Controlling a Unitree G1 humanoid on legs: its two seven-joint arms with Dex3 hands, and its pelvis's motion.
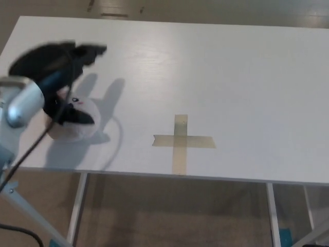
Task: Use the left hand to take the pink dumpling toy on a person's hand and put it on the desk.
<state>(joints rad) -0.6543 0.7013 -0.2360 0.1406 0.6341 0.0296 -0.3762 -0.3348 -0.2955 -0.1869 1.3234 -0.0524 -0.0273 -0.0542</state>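
We are holding our left hand (56, 77) open just above the pink dumpling toy (77, 123), which is sitting on the desk (231, 77) left of the tape cross (180, 141). A trailing finger could be nudging it toward the near edge.

single head view, high above, looking steeply down on white desk (231, 77), floor beyond

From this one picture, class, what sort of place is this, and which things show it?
Probably a robot test room: a bare white table marked with a tape cross, a robot's left hand over a small toy, and a plain floor below.
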